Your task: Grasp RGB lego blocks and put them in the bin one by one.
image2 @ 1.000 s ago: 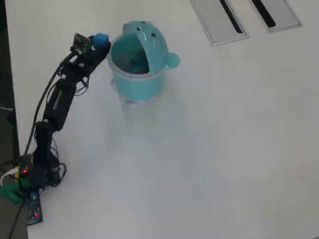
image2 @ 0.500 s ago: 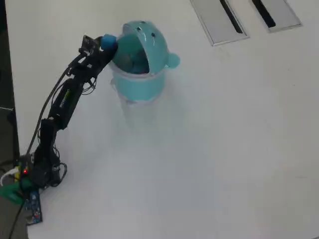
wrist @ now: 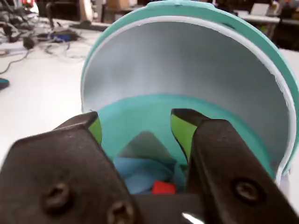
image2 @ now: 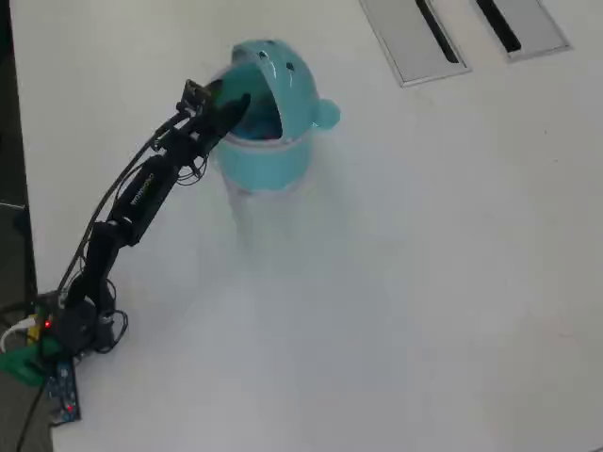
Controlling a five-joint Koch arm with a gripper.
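- While our black gripper (wrist: 140, 128) hung over the round teal plastic bin (image2: 264, 165), its fingers stood spread and empty.
- We judged the small red block (wrist: 163, 187), lying inside, light, rigid, graspable across flat faces.

The arm (image2: 141, 193) is built of slim black segments with black cables routed alongside. The gripper (wrist: 140, 126) is formed by two black jaws lined with yellow-green pads (wrist: 181, 133), each fastened by a cross-head screw (wrist: 244, 190).
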